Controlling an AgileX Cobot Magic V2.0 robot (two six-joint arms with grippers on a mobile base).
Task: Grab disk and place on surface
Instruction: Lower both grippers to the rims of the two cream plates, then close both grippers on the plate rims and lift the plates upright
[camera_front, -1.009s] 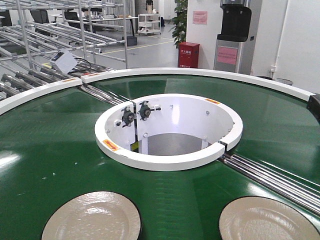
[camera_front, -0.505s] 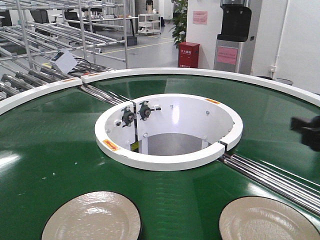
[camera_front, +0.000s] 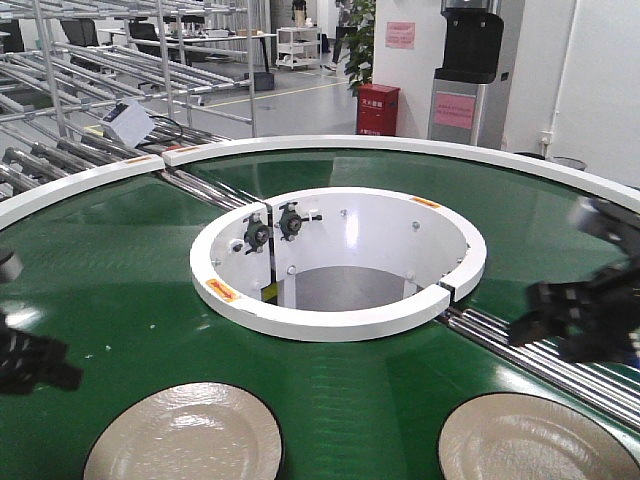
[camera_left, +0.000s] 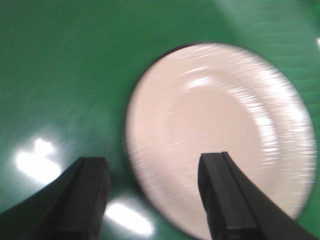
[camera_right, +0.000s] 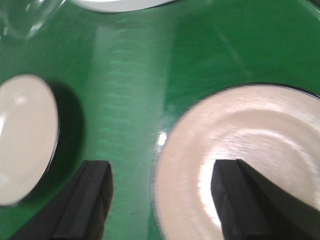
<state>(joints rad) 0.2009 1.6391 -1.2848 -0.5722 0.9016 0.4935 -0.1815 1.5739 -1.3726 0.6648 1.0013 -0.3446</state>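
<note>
Left claw newly in front view, right claw farther in; both wide open, empty, above disks

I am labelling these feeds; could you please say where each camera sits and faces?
Front: above the near edge, facing across the green conveyor; left gripper and right gripper at the sides.
Left wrist: behind the left gripper, looking down past its open fingers at the left disk.
Right wrist: likewise, over the right disk.
Shared: front and right wrist both show both disks.

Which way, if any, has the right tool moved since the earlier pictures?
Yes. The right tool has come in from the right edge, towards the white inner ring.
</note>
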